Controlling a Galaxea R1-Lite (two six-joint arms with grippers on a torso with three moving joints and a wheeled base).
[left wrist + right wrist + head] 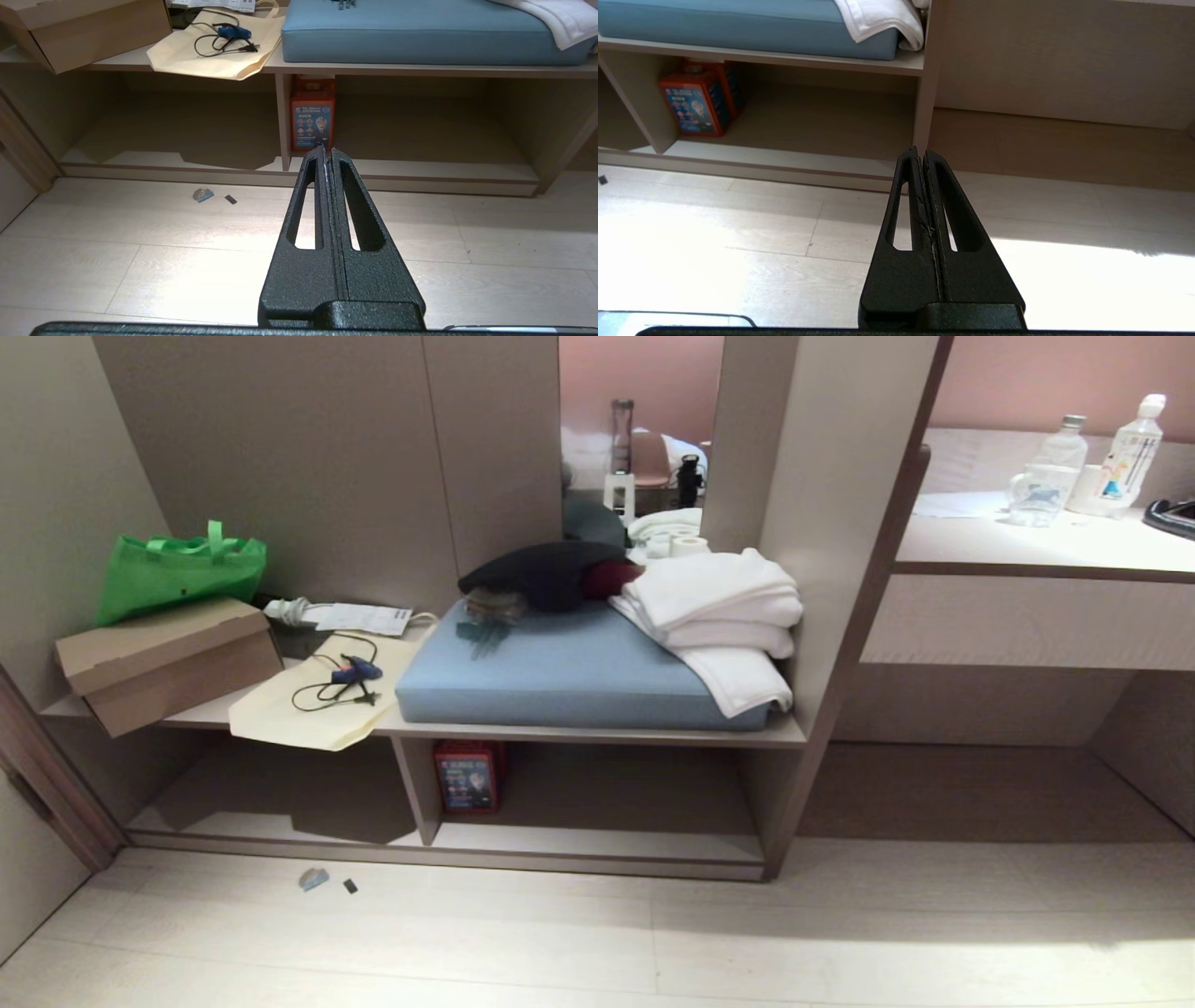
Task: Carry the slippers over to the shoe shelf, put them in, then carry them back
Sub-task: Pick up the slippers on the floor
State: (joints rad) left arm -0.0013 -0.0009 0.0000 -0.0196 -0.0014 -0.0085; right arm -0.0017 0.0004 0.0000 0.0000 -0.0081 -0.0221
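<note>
The slippers are out of view in every view. The shoe shelf (597, 845) is the low, wide cubby under the bench board, with a pale base board and an upright divider; it also shows in the left wrist view (420, 169) and the right wrist view (775, 157). Its right compartment holds only two red-orange boxes (470, 777) beside the divider. My left gripper (325, 151) hangs above the floor facing the divider, shut and holding nothing. My right gripper (920, 151) points at the unit's right upright, shut and empty. Neither arm shows in the head view.
On the bench board lie a blue cushion (560, 672), folded white towels (724, 607), a dark cloth bundle (546, 574), a cream tote bag (299, 705), a cardboard box (163, 658) and a green bag (177, 569). Two small scraps (314, 878) lie on the floor. A desk counter (1027, 549) stands right.
</note>
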